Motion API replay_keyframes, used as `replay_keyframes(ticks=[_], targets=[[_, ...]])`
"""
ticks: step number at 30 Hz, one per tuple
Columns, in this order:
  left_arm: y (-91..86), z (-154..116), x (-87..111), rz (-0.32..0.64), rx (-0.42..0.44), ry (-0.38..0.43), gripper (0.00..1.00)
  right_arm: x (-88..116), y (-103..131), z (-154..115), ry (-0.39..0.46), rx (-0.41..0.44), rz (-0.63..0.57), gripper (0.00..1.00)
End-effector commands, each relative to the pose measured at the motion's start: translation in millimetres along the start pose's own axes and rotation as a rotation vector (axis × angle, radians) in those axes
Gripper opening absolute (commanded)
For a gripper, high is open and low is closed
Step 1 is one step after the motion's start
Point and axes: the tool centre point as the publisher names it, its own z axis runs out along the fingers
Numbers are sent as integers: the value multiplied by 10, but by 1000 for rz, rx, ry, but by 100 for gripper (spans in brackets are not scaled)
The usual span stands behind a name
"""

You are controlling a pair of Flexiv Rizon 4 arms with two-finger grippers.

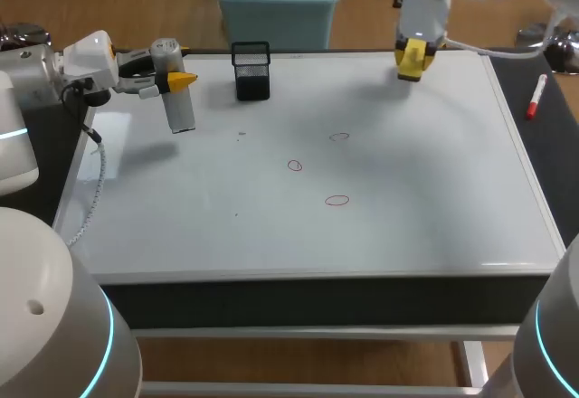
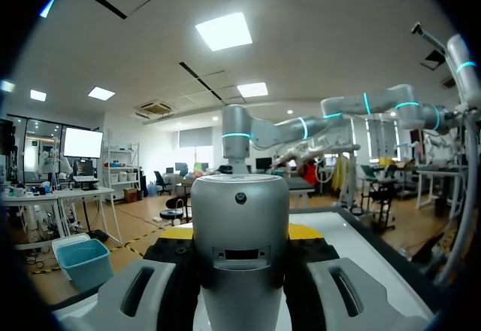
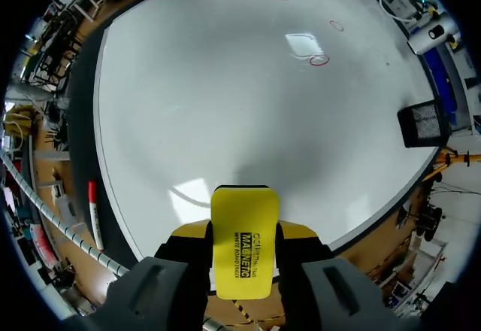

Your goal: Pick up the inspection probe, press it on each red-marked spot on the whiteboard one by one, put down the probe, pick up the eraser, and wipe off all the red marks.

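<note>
The left arm comes in low from the left side, its wrist turned so that the left gripper (image 1: pixel 172 80) points sideways along the whiteboard's (image 1: pixel 425 226) far edge, near the far left corner. That gripper is clamped on the inspection probe (image 1: pixel 176 90), a grey cylinder that hangs nearly upright with its lower end over the board; its shadow falls just beside it, on the board near the left edge. In the left wrist view the probe (image 2: pixel 240 248) fills the space between the fingers, and yellow shows on both sides of it. The right arm drops in from the far right, and the right gripper (image 1: pixel 412 59) points straight down over the whiteboard's far edge, towards the far right corner. It is closed on the yellow eraser (image 3: pixel 242 241), with a yellow fingertip (image 3: pixel 188 230) pressed against each side of the block; the eraser is clear of the board. Three small ovals sit around the middle of the board: the far red mark (image 1: pixel 339 137), the middle red mark (image 1: pixel 295 165) and the near red mark (image 1: pixel 336 201). A black mesh pen holder (image 1: pixel 251 71) stands at the far edge, between the two grippers and closer to the left one. A red marker (image 1: pixel 536 95) lies on the dark strip just past the board's right edge.
</note>
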Motion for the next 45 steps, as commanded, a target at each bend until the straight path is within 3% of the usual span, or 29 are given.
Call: replay_keyframes(ticks=[1, 16, 45], targets=[[-10, 2, 6, 2, 0, -2, 0, 262, 106, -93, -13, 71, 27, 0], [-10, 2, 6, 2, 0, -2, 0, 747, 218, -48, -10, 72, 149, 0], [-10, 2, 6, 2, 0, -2, 0, 747, 218, -48, -10, 72, 149, 0]])
